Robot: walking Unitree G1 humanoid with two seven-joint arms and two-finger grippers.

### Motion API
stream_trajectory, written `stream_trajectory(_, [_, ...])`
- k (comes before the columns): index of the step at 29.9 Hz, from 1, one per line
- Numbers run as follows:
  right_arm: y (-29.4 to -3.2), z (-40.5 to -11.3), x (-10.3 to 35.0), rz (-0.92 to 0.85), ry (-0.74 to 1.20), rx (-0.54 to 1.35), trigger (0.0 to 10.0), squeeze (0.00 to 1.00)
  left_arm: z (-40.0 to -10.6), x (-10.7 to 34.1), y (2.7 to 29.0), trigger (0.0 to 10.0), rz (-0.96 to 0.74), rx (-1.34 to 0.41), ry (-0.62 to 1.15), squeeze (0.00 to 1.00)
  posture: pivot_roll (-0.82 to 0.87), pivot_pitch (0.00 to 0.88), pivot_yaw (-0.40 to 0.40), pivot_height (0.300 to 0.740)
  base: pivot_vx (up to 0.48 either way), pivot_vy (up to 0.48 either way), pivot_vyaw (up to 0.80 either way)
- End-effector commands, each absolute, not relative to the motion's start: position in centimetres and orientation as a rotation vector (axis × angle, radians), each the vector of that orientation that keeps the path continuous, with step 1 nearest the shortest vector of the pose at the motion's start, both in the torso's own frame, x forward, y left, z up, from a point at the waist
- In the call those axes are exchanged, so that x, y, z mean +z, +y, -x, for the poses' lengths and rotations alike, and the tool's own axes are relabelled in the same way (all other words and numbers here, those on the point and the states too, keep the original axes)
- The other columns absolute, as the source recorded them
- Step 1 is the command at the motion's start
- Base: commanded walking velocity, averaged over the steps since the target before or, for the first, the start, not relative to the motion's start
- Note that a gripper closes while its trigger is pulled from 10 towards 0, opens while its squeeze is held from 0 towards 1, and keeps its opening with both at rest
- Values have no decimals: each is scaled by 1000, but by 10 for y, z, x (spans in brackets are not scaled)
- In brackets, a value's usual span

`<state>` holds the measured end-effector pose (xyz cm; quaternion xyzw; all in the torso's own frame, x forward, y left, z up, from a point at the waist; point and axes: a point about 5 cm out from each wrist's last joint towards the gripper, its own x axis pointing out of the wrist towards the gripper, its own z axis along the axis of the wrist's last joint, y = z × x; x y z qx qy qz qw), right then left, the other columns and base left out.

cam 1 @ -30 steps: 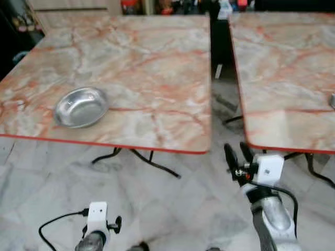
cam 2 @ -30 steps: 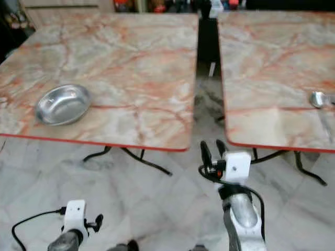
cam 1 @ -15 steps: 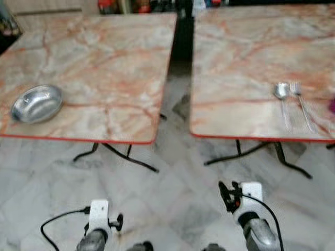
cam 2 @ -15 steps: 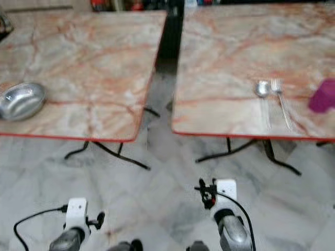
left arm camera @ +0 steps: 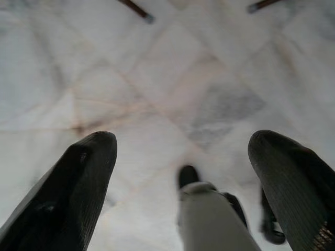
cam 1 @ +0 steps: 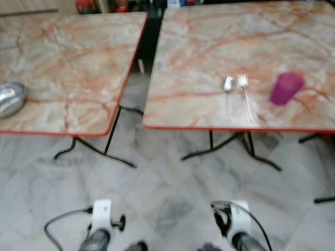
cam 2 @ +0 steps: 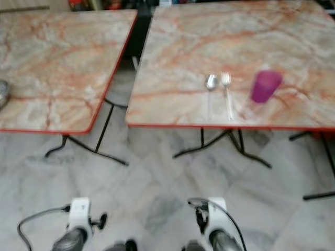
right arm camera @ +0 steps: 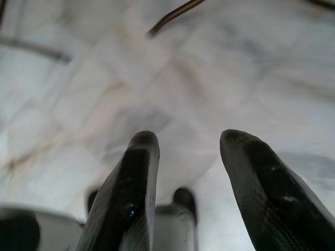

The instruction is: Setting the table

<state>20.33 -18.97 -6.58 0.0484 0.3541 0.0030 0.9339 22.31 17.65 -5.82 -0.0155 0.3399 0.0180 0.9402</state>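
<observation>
A: Marble floor, grey-veined, is seen underfoot; two marble-pattern tables w/ red edging are set side by side, dark gap between. Right table (cam 1: 209,47) carries a spoon (cam 1: 228,85), a fork (cam 1: 244,94) just beside it, and a purple cup (cam 1: 286,88) near the fork, apart from it. Left table (cam 1: 68,57) carries a steel bowl (cam 1: 10,98) at its near left, cut by the frame edge.

B: Grippers?

A: Both arms are hung low, well short of either table. Left gripper (left arm camera: 180,172) is spread wide, nothing held; floor and robot's foot (left arm camera: 212,209) are seen between the fingers. Right gripper (right arm camera: 186,178) is parted moderately, also w/ nothing between the fingers, floor beneath.

B: Handling notes for the items?

A: Judged only. Spoon and fork: thin, stiff, light metal, lying flat on a slick top, so little is offered to pinch. A hold across the handle approx. mid-length is suggested; sliding to the table edge may be needed. Cup: prob. plastic, light, easily tipped; to be pinched across the rim or wall, gently. Bowl: stiff, smooth, slippery steel; the rim is to be pinched, one finger inside.

B: Status?

A: Nothing is grasped yet. Setting looks part laid on the right table; bowl is well apart from it.
</observation>
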Motion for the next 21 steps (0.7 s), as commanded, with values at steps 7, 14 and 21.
stream_trajectory(7, [-207,-202,-65,-148,711,-127,10000,0,-212,-64,189,10000,17,75,743,0,-83,169,50,740,0,-423,0])
stream_trajectory(14, [-217,-192,-69,-130,748,-159,10000,0,-207,-68,189,10000,22,87,783,0,-86,159,47,740,0,-187,0])
stream_trajectory(21, [-214,-190,-72,-123,763,-184,10000,0,-204,-70,189,10000,25,93,794,0,-79,151,38,740,36,0,0])
